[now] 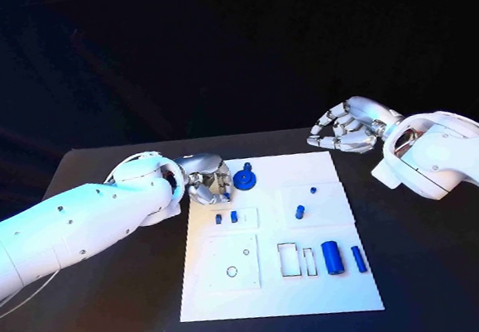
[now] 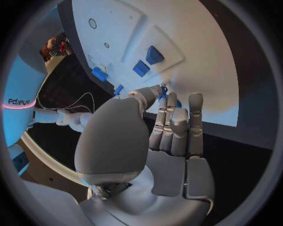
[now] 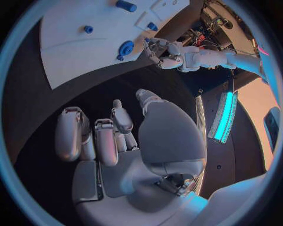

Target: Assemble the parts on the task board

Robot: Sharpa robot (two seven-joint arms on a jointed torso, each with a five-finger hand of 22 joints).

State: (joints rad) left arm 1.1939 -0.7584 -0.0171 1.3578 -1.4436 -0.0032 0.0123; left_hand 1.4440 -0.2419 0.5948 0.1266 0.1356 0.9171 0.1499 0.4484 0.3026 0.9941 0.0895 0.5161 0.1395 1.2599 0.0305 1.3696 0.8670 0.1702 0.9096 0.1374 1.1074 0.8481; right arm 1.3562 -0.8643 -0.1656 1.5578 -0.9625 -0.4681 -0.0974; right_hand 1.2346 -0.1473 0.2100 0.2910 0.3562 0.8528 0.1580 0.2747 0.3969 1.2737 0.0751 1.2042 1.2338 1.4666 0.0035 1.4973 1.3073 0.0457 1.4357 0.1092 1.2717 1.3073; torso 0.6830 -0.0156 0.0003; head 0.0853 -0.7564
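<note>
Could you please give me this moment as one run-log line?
left hand: at blue round part, far end of task board, grasp unclear | right hand: off board, fingers curled, holding nothing | other parts on board

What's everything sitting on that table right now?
Table: one, black, under everything.
Task board: one, white plate, mid-table.
Round part: one, blue, far left of the board, at the left hand's fingertips.
Small parts: two, blue, upright just nearer than the round part.
Pegs: two, blue, right of the board's middle.
Cylinders: two, blue, near right of the board.
Left hand: silver, at the round part.
Right hand: silver, fingers curled, beyond the board's far right corner.
</note>
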